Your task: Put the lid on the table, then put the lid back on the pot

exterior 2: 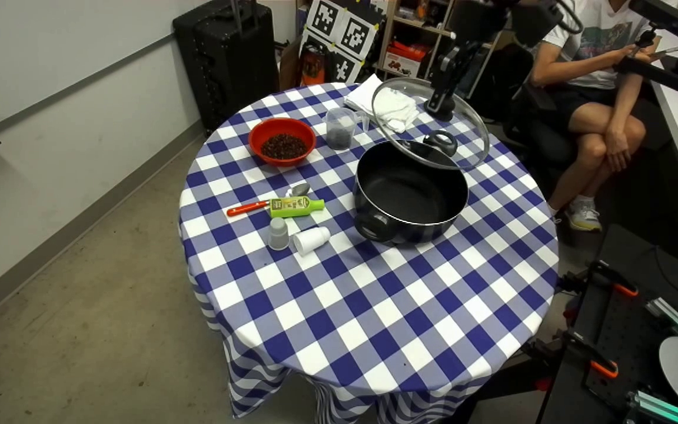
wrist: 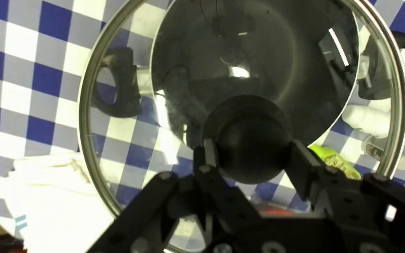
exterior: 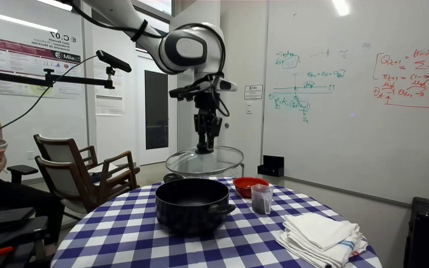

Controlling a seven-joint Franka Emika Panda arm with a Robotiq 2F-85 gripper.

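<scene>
A whiteboard (exterior: pixel 348 130) with green and red writing fills the right background in an exterior view, while wooden armchairs (exterior: pixel 86 178) stand at the left. The round surface (exterior 2: pixel 362 318) is draped in a blue-and-white checkered tablecloth (exterior 2: pixel 256 377). On it stands a wide black pot (exterior: pixel 192 214), its dark interior showing in both exterior views. The fingers (wrist: pixel 303 172) are clenched on the black knob (wrist: pixel 253 154) of a glass lid (exterior: pixel 214 163), grasping it in the air, slightly tilted. Both exterior views show the lid above the surface, near the pot; in the wrist view much of the pot appears through the glass, though how the two line up is hard to tell. In an exterior view a red bowl (exterior 2: pixel 282 125) of dark granules (exterior 2: pixel 283 147) sits at the far left, with a clear measuring cup (exterior 2: pixel 341 126) just to its right. Nearer, a red utensil handle (exterior 2: pixel 248 208) ends just beside a green bottle (exterior 2: pixel 296 206), and a white container (exterior 2: pixel 312 240) lies on its side. Folded white towels (exterior: pixel 320 238) lie at the near right in an exterior view.
</scene>
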